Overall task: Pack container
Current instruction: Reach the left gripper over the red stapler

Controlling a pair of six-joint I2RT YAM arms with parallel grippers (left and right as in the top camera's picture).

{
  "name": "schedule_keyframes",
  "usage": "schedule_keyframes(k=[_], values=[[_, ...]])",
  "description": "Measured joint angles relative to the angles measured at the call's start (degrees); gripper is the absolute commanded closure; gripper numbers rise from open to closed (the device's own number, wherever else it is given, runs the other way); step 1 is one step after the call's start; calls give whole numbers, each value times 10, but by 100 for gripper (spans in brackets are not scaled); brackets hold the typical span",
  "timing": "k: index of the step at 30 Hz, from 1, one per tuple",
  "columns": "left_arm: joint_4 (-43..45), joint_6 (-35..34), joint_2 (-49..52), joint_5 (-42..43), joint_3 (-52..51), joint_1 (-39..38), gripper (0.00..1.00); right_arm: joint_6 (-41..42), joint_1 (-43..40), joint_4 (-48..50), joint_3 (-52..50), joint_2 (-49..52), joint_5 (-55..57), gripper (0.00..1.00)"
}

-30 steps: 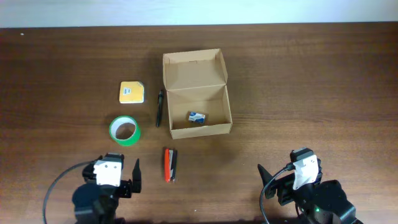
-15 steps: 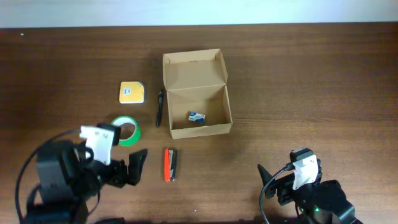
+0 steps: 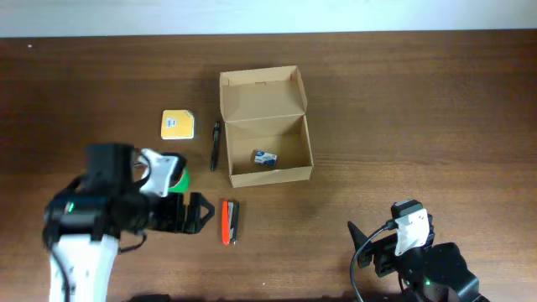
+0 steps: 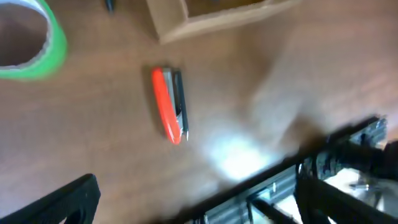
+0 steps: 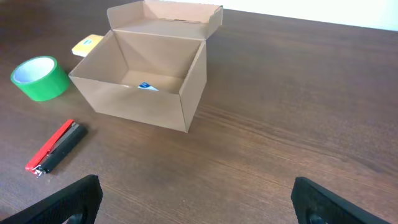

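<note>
The tan cardboard box [image 3: 267, 149] stands open at mid-table, its flap lid up at the back. A small blue-and-white item [image 3: 266, 158] lies inside it. The box also shows in the right wrist view [image 5: 146, 87] and its edge in the left wrist view [image 4: 211, 15]. A red and black stapler [image 3: 229, 221] lies in front of the box. My left gripper [image 3: 200, 213] is open and empty, just left of the stapler [image 4: 169, 114]. My right gripper [image 3: 359, 237] is open and empty at the front right, far from the box.
A green tape roll [image 3: 178, 178] is partly hidden under my left arm; it shows in the left wrist view [image 4: 34, 43]. A yellow pad [image 3: 177, 124] and a black pen [image 3: 215, 144] lie left of the box. The table's front edge is close to both arms.
My left arm has risen from the front edge and swung forward and right, so its gripper is now beside the stapler and its body covers part of the tape roll. The right arm has not moved.
</note>
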Motion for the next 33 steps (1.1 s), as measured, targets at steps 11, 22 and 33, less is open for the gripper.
schedule_keyframes(k=[11,22,33], values=[[8,0,129,-69,21,-117,0,0,0,0,0,0,0,1],[132,-83,175,-98,-63,-203,0,0,0,0,0,0,0,1],[197,-183,175,-135,-165,-268,0,0,0,0,0,0,0,1]])
